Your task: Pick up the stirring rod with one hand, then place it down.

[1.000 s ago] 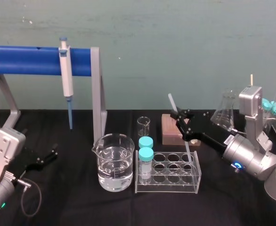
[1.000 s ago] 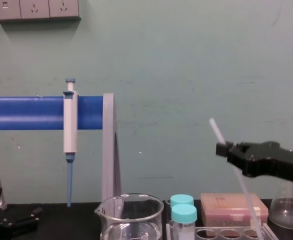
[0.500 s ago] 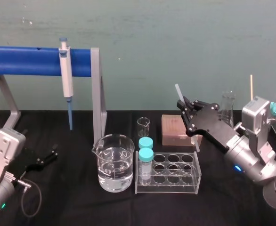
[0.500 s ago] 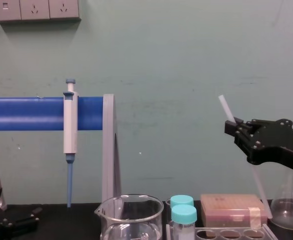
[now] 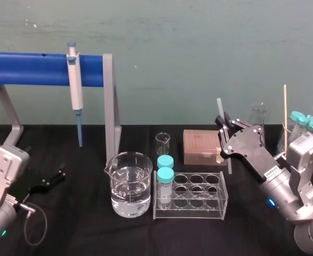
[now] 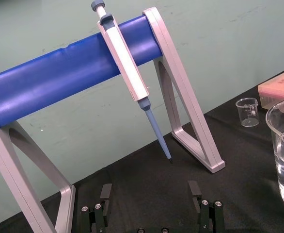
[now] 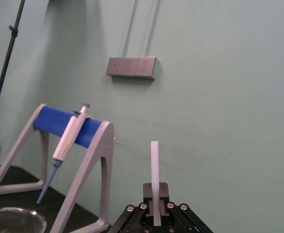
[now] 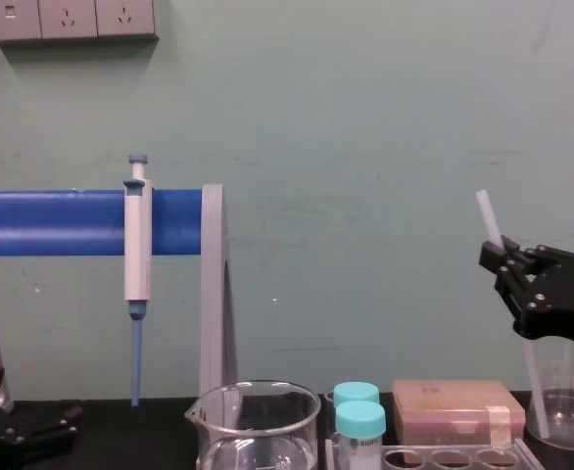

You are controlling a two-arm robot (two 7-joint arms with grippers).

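Right gripper (image 5: 224, 129) clamped tight on the stirring rod (image 8: 486, 213); rod near upright, right of tube rack (image 5: 191, 212). Left gripper (image 6: 150, 194) parked low at left, fingers spread, empty.

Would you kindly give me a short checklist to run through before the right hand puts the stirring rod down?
1. Grip: ok; the right hand is shut on the stirring rod.
2. Rod attitude: ok; near upright, slightly tilted.
3. Rod's lower end clear of the pink box and tube rack: cannot tell.
4. Landing spot: ok; bare black table lies in front of the rack.
5. Left hand: ok; open, parked at the table's left.
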